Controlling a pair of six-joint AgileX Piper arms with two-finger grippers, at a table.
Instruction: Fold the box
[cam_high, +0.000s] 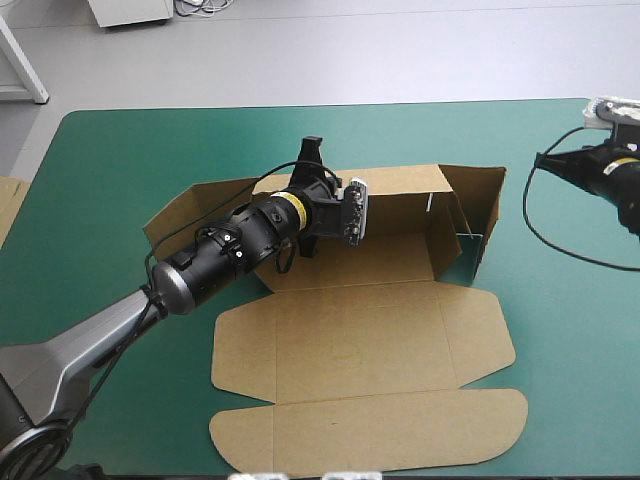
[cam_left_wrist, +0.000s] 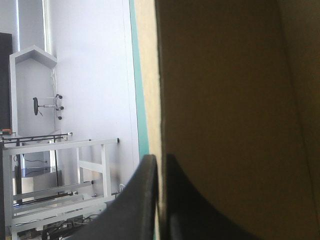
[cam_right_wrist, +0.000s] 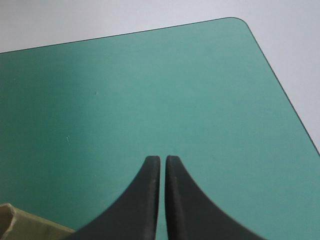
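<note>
The left gripper (cam_high: 311, 149) is clamped on the top edge of the box's (cam_high: 385, 258) far long wall. The brown board passes as a thin sheet between its black fingers (cam_left_wrist: 142, 200), one finger outside the wall and one inside. The box lies under and around this gripper in the middle of the worktop (cam_high: 120, 170). Its far wall is raised, and the end wall (cam_high: 482, 208) off to one side of the gripper stands up. The end flap (cam_high: 175, 215) on the gripper's other side splays outward, and the lid (cam_high: 370, 340) lies flat in front of the gripper.

The right gripper (cam_high: 542, 158) hangs well apart from the box over bare teal-green cover, fingers together on nothing. Only a corner of board (cam_right_wrist: 20, 225) shows beside it.

The step looks like squaring the far wall so the splayed end can be brought in. Nothing pins the base, so the pull should be gentle and stop at upright, or the whole box may slide or tip. A pinch nearer the splayed flap's crease would steady that corner. The right gripper could press the floor down first.
</note>
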